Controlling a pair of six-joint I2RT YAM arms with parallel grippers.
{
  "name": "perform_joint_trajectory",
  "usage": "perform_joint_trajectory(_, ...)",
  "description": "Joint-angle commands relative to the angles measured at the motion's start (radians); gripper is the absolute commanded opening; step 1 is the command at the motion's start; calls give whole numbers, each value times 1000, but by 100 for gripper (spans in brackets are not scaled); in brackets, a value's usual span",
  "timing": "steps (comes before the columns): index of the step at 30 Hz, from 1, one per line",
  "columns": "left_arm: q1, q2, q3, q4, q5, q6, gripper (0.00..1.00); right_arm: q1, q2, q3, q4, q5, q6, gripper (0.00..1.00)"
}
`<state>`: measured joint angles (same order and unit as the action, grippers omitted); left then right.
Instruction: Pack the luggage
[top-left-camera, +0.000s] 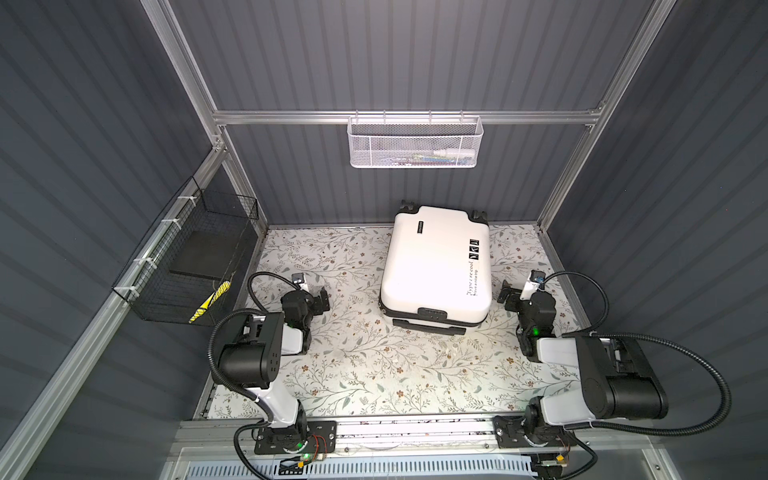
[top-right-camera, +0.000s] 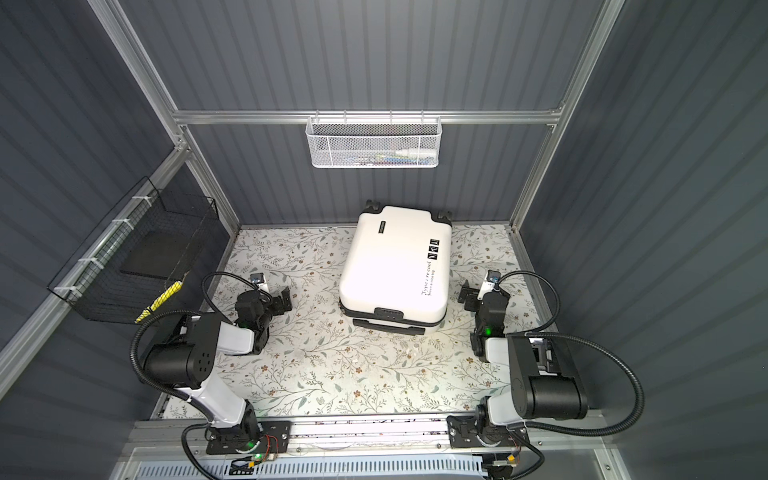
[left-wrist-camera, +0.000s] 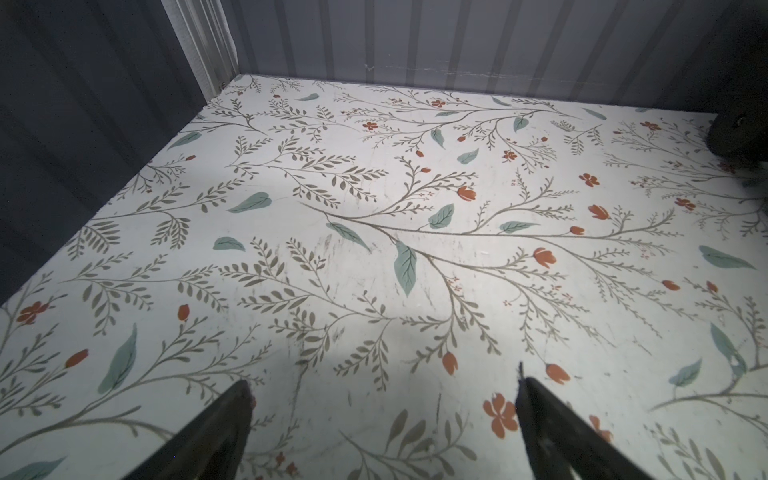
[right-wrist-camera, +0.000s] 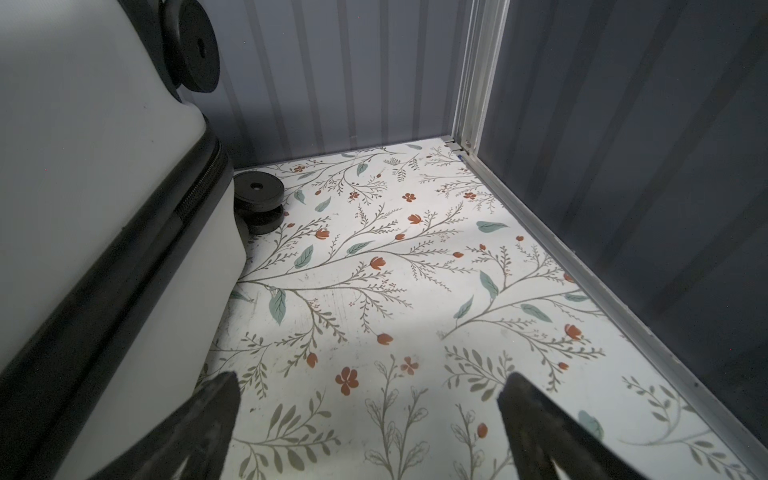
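A: Where is the luggage (top-left-camera: 436, 266) sitting?

B: It is lying flat and closed on the flowered bench (top-left-camera: 353, 365), towards the back wall. Its wheels (right-wrist-camera: 257, 195) are pointing at that wall and its black handle (top-left-camera: 430, 326) is facing the front.

A: And what are the arms doing?

B: The left pincer (left-wrist-camera: 382, 382) is hanging over bare bench well to the left of the case, its jaws standing wide and gripping nothing. The right pincer (right-wrist-camera: 370, 378) is hovering just beside the case's right flank, equally wide and equally empty.

A: How are you expecting the case to handle?

B: I am judging the shell to be stiff, smooth and slippery, and far too broad for either pincer to span. If it is empty, it is probably light enough to skid when pushed.

A: So where are you taking hold?

B: I am thinking of the black zip seam (right-wrist-camera: 199, 187) running round its side, or the handle, with the other arm bracing the shell. The zip pull itself is too small to make out.

A: What is going inside it?

B: Probably the small items lying in the white mesh basket (top-left-camera: 414, 141) on the back rail.
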<state>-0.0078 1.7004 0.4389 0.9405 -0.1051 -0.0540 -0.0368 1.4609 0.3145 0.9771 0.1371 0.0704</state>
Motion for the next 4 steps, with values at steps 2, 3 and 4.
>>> perform_joint_trajectory(2,-9,16,21,-10,-15,26,100,-10,0,11,-2,-25,5,99)
perform_joint_trajectory(3,-9,16,21,-9,-14,26,100,-10,-1,7,2,-27,5,99)
perform_joint_trajectory(4,-9,16,21,-9,-15,26,100,-11,-4,2,7,-29,5,99)
